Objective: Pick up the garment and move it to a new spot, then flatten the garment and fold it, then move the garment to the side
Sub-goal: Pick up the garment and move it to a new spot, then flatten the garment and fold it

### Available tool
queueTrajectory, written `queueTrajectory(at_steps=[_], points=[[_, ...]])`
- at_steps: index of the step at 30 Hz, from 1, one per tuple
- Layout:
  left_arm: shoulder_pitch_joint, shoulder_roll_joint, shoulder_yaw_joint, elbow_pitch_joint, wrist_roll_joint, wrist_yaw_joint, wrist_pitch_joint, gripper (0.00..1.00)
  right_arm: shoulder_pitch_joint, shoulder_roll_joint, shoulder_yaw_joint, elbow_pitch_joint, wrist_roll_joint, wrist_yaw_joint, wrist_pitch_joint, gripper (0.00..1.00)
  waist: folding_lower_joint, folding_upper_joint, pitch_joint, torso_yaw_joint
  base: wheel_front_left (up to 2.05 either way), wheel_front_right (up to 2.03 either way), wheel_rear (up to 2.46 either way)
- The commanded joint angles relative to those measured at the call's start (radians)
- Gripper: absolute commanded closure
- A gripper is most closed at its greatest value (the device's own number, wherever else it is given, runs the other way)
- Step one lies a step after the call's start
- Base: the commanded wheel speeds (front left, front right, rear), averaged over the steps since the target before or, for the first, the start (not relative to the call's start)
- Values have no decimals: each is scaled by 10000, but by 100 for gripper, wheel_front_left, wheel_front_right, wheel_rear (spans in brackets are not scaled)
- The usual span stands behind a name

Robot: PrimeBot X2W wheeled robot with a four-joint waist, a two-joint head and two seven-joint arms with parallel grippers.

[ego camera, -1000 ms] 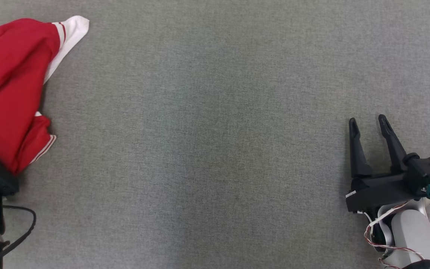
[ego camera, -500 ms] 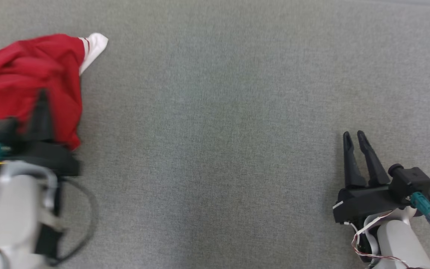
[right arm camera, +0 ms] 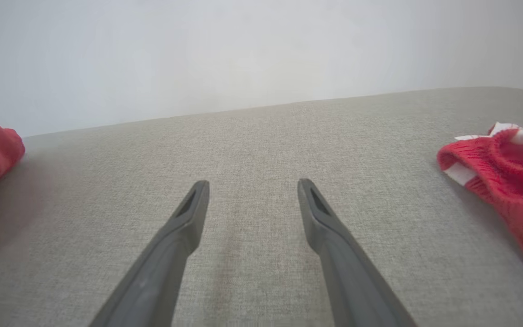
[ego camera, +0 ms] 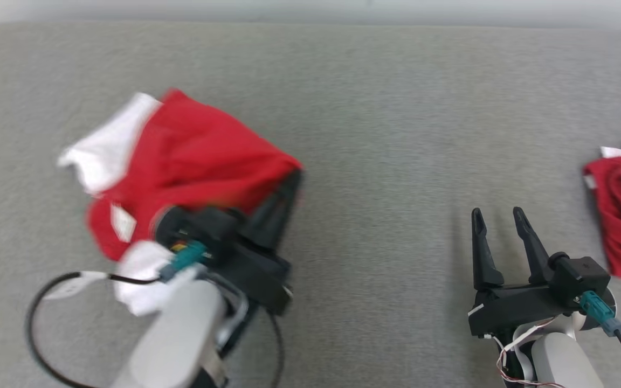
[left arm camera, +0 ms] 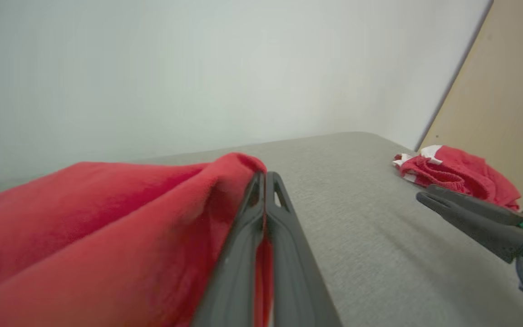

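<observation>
Left gripper [ego camera: 292,180] pinching red garment [ego camera: 197,151], long axis crosswise (white end [ego camera: 103,153] toward left edge of table [ego camera: 397,134]), right gripper [ego camera: 497,213] wide apart, empty

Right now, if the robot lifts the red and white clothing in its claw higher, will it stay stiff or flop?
Probably flop: the red and white cloth garment sags in soft folds from the shut left claw. It seems light: one pinched edge holds it.
</observation>
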Motion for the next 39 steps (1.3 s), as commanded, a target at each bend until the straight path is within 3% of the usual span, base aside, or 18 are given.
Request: queueTrajectory(at_steps=[1, 8, 9, 10, 16, 24, 30, 39], points=[[137, 25, -494, -59, -365, 41, -12, 100, 109, 50, -6, 19, 39, -7, -6, 0, 1, 0, -199, -582, 0, 0, 0], [-224, 21, -2440, 206, -1210, 526, -12, 100, 173, 236, 205, 227, 149, -7, -4, 0, 1, 0, -439, -1381, 0, 0, 0], [-210, 23, -2520, 341, -1295, 617, -12, 59, 168, 261, 232, 255, 165, -7, -4, 0, 1, 0, -498, -1483, 0, 0, 0], [-211, 8, -2588, 412, -1369, 683, -12, 0, 174, 278, 257, 269, 183, -7, -4, 0, 1, 0, -540, -1550, 0, 0, 0], [-2, 20, -2599, 519, -1278, 912, -12, 0, 269, 355, 237, 283, 212, -7, -4, 0, 1, 0, -789, -1540, 0, 0, 0], [950, 12, -1444, -9, -816, 1235, -12, 0, 361, 337, 644, 149, 168, -7, -4, 0, 1, 0, -1238, -553, 0, 0, 0], [1822, 8, -243, -180, -379, 1414, -12, 0, 144, 236, 1589, 178, 254, -7, -6, 0, 1, 0, -1287, 366, 0, 0, 0], [2949, 6, 1071, -465, -70, 1295, -12, 0, -355, -23, 3106, 491, 540, -7, -4, 0, 1, 0, -1003, 1640, 0, 0, 0]])
